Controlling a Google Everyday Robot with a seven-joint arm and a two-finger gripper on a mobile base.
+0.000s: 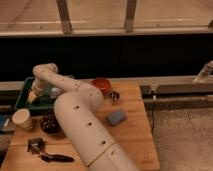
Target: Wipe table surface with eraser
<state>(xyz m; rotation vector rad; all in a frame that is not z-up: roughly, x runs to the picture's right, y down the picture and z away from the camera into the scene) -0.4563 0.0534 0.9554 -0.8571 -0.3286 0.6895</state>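
The eraser (116,118) is a blue-grey block lying on the wooden table (135,140), right of my arm. My white arm rises from the bottom middle, bends at the back left and reaches down into the green tray (24,96). My gripper (31,98) hangs over the tray's left part, far from the eraser. I see nothing held in it.
A red bowl (101,85) and a small dark cup (114,96) stand at the table's back. A paper cup (22,120) and a dark round object (49,122) stand at the left. A black-handled tool (47,152) lies at the front left. A black wall runs behind.
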